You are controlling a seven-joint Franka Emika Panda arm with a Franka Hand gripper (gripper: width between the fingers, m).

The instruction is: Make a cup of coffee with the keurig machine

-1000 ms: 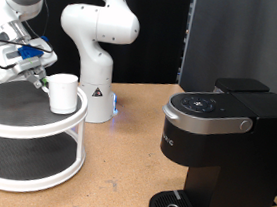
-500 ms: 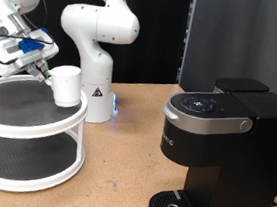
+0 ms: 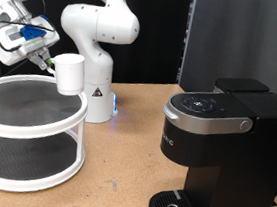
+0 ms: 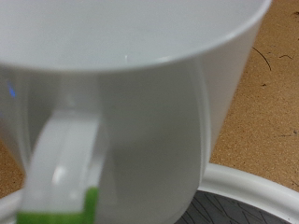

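The cup (image 3: pixel 69 74), a small white mug, hangs just above the top tier of a white two-tier round stand (image 3: pixel 15 125) at the exterior view's left. My gripper (image 3: pixel 49 62) is shut on it from the left side, at the handle. In the wrist view the cup (image 4: pixel 140 103) fills the frame, with its handle (image 4: pixel 58 163) and my green fingertip (image 4: pixel 56 213) close to the camera. The keurig machine (image 3: pixel 223 153) stands black at the exterior view's right, lid down, its round drip tray (image 3: pixel 173 206) bare.
A second white robot arm's base (image 3: pixel 98 39) stands behind the stand, with a small blue light (image 3: pixel 113 105) beside it. A dark panel (image 3: pixel 246 40) rises behind the machine. Brown tabletop (image 3: pixel 110 181) lies between stand and machine.
The gripper has risen and carried the cup up off the stand's top tier, drifting slightly right.
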